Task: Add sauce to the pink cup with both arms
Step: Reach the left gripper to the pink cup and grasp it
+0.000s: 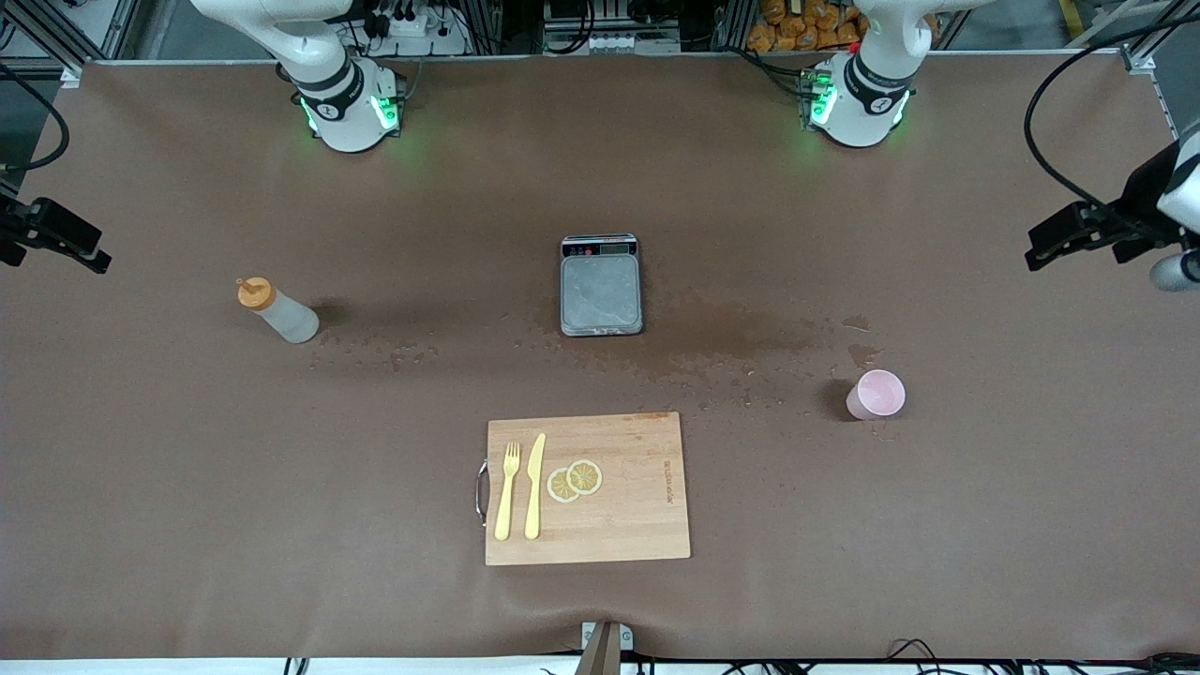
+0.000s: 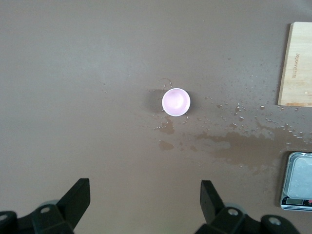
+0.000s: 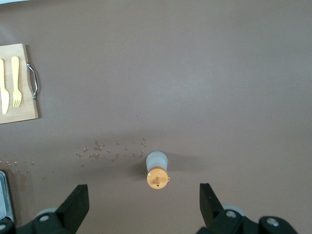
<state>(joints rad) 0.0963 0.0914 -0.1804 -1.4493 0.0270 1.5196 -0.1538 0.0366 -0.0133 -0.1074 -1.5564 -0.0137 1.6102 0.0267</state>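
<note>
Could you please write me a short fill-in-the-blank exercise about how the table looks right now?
1. The sauce bottle has a nozzle cap coloured ____.
2. The pink cup stands toward the ____ arm's end of the table.
3. On the cutting board, the fork lies beside the ____.
4. Both the left gripper and the right gripper are ____ and hold nothing.

Missing words: orange; left; knife; open
</note>
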